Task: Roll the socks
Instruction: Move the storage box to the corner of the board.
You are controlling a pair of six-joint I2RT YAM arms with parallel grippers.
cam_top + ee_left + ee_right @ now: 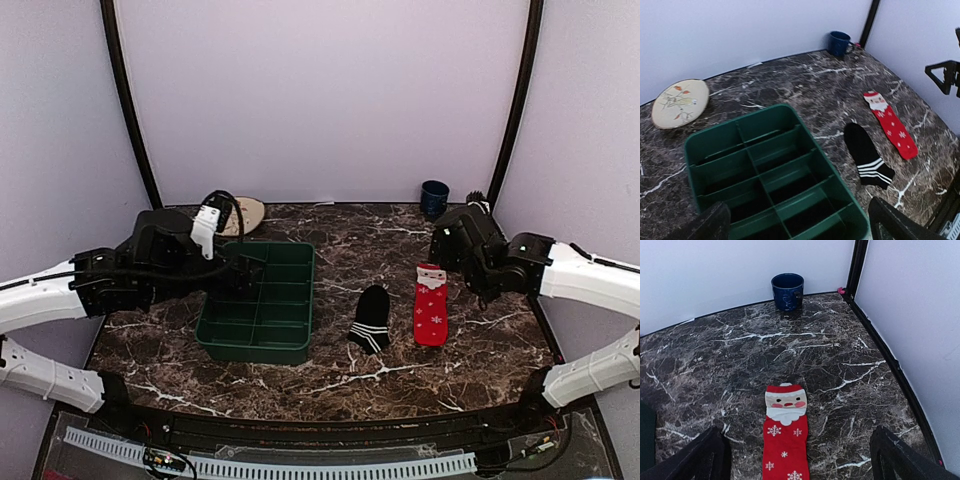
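Two socks lie flat on the dark marble table, side by side and apart. The black sock [371,318] [867,161] has its white-striped cuff toward the near edge. To its right lies the red sock [431,305] [890,124] [785,440], with white snowflakes and a Santa face at its far end. My left gripper [243,272] [800,226] hovers open over the green tray, left of the black sock. My right gripper [452,243] [801,460] hangs open above the red sock's far end. Neither holds anything.
A green divided tray [252,351] [818,150] with empty compartments sits left of the socks. A round decorated plate [240,215] [680,102] lies at the back left. A dark blue mug [434,198] [840,43] [787,291] stands in the back right corner. White walls enclose the table.
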